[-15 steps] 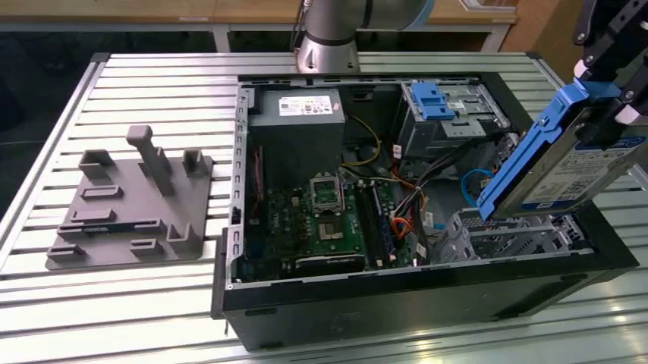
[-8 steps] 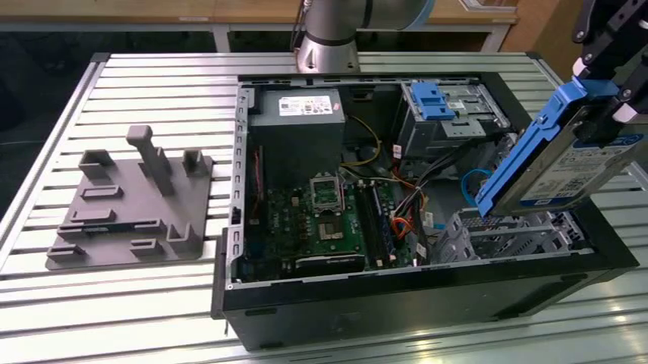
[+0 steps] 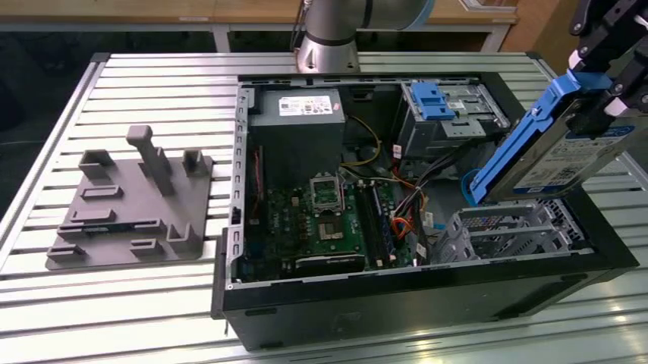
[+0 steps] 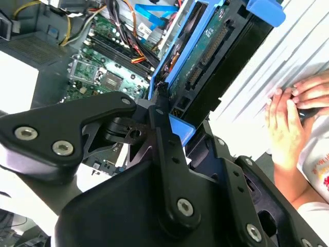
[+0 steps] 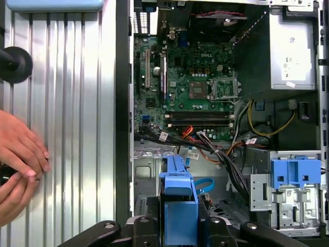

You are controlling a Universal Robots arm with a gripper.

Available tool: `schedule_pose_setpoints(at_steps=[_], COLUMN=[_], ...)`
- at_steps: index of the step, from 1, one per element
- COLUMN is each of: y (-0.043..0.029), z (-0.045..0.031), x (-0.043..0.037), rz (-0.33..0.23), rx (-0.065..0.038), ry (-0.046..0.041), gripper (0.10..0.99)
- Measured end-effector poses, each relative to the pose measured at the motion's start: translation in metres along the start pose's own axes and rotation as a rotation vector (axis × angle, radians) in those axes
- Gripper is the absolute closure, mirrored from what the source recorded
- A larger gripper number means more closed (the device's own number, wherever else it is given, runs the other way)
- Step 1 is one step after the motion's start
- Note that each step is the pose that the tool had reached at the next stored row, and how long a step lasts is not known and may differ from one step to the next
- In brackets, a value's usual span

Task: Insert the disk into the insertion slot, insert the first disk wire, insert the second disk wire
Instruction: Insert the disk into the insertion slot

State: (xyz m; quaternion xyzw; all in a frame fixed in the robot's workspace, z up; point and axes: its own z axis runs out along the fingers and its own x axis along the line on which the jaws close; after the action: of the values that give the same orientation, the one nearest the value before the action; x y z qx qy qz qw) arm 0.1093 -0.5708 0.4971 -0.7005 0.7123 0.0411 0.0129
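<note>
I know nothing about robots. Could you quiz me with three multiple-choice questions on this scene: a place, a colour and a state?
1. Where is the disk?
A) on the grey plate
B) held tilted above the insertion slot
C) flat on the circuit board

2. What colour is the disk's carrier?
A) red
B) yellow
C) blue

3. The gripper is:
A) shut on the disk
B) open and empty
C) shut on a cable

Answers:
1 B: the exterior view shows it in the air over the slot.
2 C: a blue frame edges the silver drive.
3 A: it clamps the carrier in both wrist views.
</note>
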Motion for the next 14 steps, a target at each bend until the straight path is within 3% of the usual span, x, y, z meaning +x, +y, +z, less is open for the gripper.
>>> schedule_pose_setpoints(at_steps=[10, 14], y=[-0.0003, -0.0041], z=[0.0001, 0.0003], x=[0.0002, 0.0001], rz=[0.000, 0.000], rx=[0.000, 0.000], ry=[-0.0023, -0.0026], gripper=[0.722, 0.722])
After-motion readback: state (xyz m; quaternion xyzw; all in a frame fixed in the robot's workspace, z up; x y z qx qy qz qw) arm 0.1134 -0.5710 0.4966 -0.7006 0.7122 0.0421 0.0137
